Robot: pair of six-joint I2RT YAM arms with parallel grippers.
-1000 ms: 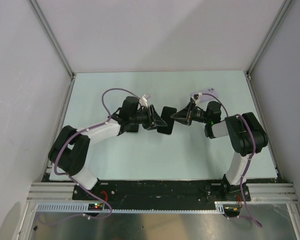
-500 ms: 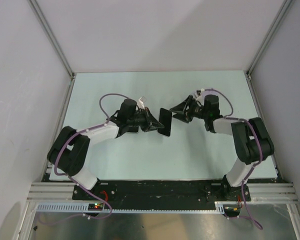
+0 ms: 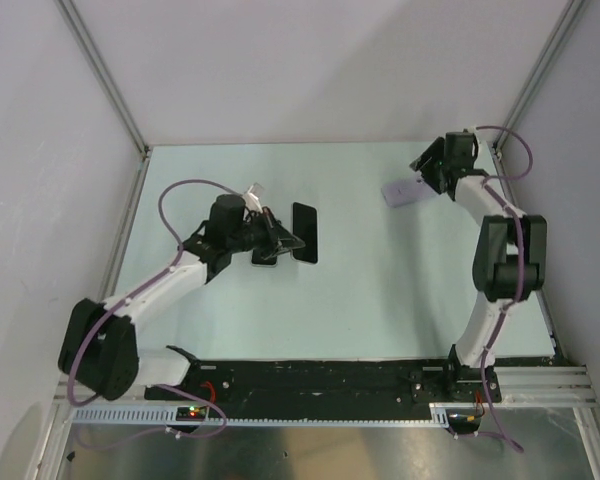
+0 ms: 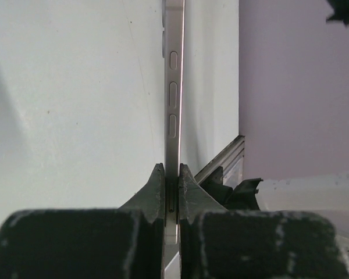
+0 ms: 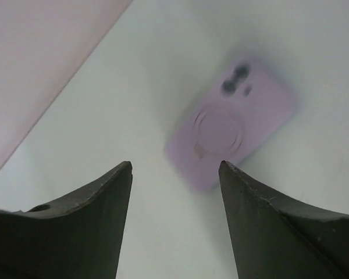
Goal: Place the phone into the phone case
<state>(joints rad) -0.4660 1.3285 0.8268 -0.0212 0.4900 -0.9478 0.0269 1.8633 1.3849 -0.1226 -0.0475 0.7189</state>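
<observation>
From above, the left hand (image 3: 285, 240) is squeezed shut on the phone (image 3: 304, 232), pinching one edge so the dark phone is held roughly flat, up off the pale tabletop (image 3: 380, 290). Holding it by the edge likely leaves its flat faces free to slide into a case. Far away, near the back right corner, the right hand (image 3: 425, 165) hangs just beside the purple phone case (image 3: 404, 192), which lies flat on the tabletop. In the left wrist view, the two fingers of the left hand (image 4: 171, 174) press tight on both flat faces of the thin phone (image 4: 174, 87), and its side buttons show along the edge. In the right wrist view, the right hand (image 5: 174, 168) is spread wide with nothing in it. The phone case (image 5: 232, 128) lies just past it, a ring and camera holes showing. The hand looks ready to pick it up.
</observation>
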